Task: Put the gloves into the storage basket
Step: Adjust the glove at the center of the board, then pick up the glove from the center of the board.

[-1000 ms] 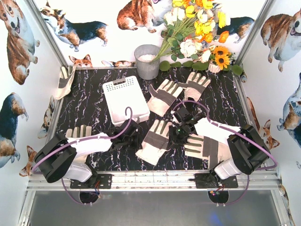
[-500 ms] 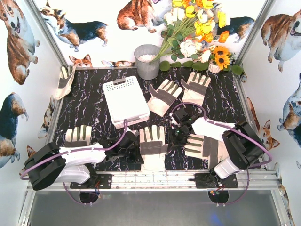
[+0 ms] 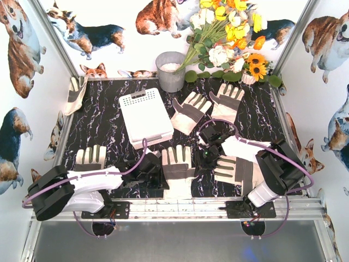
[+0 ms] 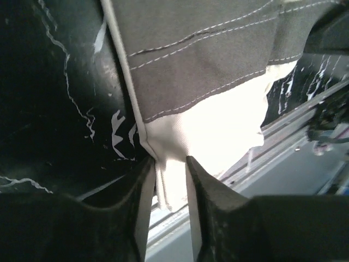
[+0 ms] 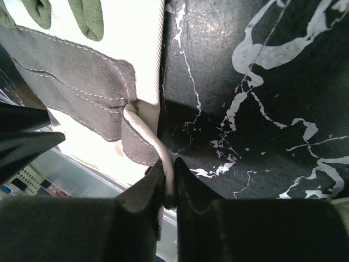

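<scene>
Obs: middle glove (image 3: 177, 170) lies at worktop (image 3: 103, 131) near edge, apart from storage basket (image 3: 144, 115); right pincer (image 5: 168, 173) clamps its thumb piping; left pincer (image 4: 168, 166) narrowly parted around cuff corner. Risk: one-sided lift, thin piping slips, glove drops

Place: you are working at a robot test booth, a lab set-up rather than a home.
Frame: a silver aluminium profile rail (image 3: 180, 208) and slanted silver posts (image 3: 54, 38) box in your workspace.
Arms: two black-and-white robot arms (image 3: 92, 185) with purple cables are bolted to that rail.
Walls: white panels printed with cartoon corgi dogs (image 3: 22, 54) surround you.
Surface: a black marble-patterned tabletop (image 3: 103, 125).
Props: cream-white fabric work gloves with grey patches (image 3: 177, 169), a grey metal bucket (image 3: 170, 71) and a bunch of yellow, white and orange flowers (image 3: 229, 33) look staged.
</scene>
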